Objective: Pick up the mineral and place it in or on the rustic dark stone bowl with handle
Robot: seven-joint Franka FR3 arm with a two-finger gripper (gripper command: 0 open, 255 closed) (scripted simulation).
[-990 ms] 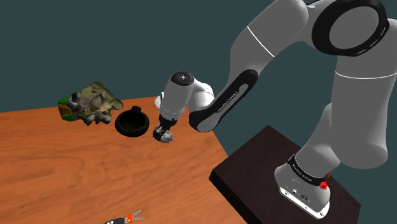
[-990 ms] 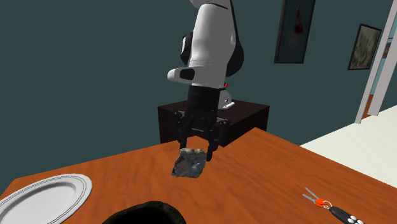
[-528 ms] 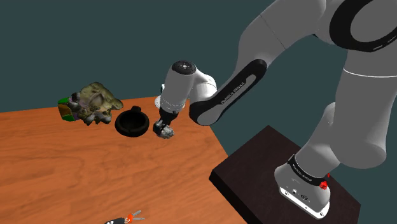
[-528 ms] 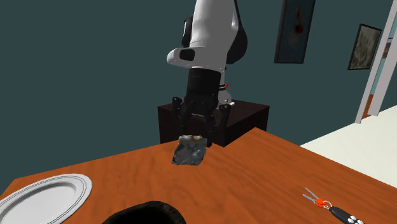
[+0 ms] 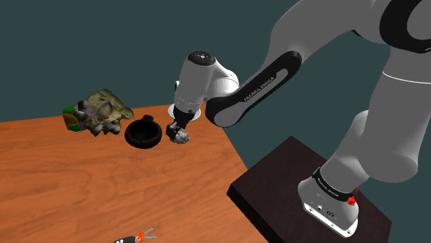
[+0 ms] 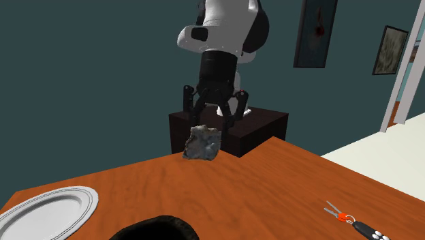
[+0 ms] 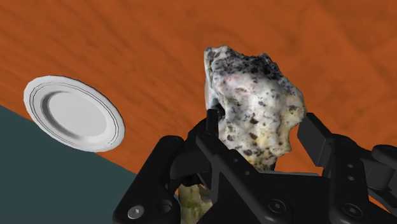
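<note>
A grey speckled mineral [image 6: 202, 142] hangs above the orange wooden table [image 6: 272, 184], clasped between my black fingers. My gripper [image 6: 212, 128] is shut on it, and the rock [image 7: 254, 105] shows pale with dark flecks close up between the fingers [image 7: 318, 137]. In the shoulder view the mineral [image 5: 181, 135] is just right of the dark stone bowl [image 5: 144, 133], which sits near the table's far edge with a short handle at its top. The bowl's dark rim [image 6: 156, 227] also shows at the bottom of the second exterior view.
A mottled green-brown lumpy object [image 5: 100, 112] lies left of the bowl. A white plate [image 6: 44, 211] rests on the table; it shows to one side of the hand. Keys with an orange tag [image 6: 351, 221] lie near the table's edge. The dark stand [image 5: 304, 197] is beside the table.
The gripper has risen with the mineral in it, lifting the rock off the table, and has come no nearer the bowl.
</note>
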